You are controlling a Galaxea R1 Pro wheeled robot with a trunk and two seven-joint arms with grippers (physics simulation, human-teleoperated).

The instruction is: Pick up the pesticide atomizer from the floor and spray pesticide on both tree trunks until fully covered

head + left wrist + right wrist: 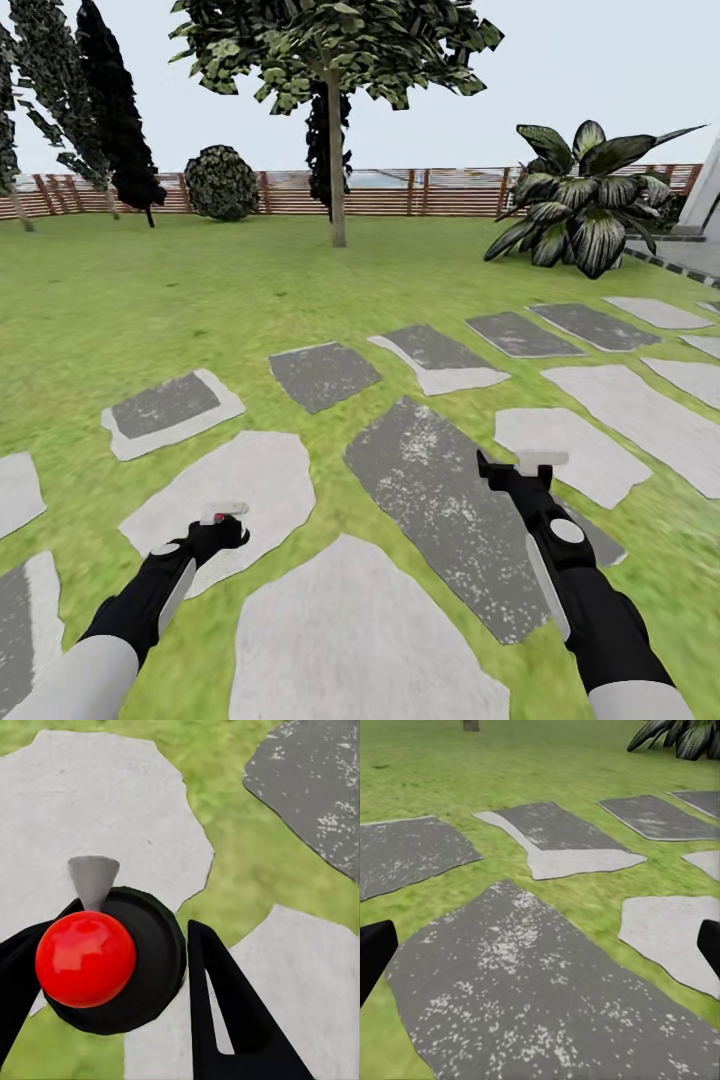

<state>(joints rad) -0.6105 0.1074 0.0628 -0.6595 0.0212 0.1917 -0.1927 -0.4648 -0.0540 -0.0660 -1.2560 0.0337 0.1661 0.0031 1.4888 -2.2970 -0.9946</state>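
Observation:
My left gripper is shut on the pesticide atomizer, a black round body with a glossy red ball top and a grey cone nozzle. It hangs low over a pale stepping stone. A tall tree stands far ahead across the lawn, and its straight pale trunk rises before the fence. The foot of that trunk shows in the right wrist view. More dark trees stand at the far left. My right gripper is open and empty over a dark stone.
Grey stepping stones run across the grass from left to right. A broad-leaved striped bush stands at the right by the white house corner. A slatted wooden fence and a round shrub close the far side.

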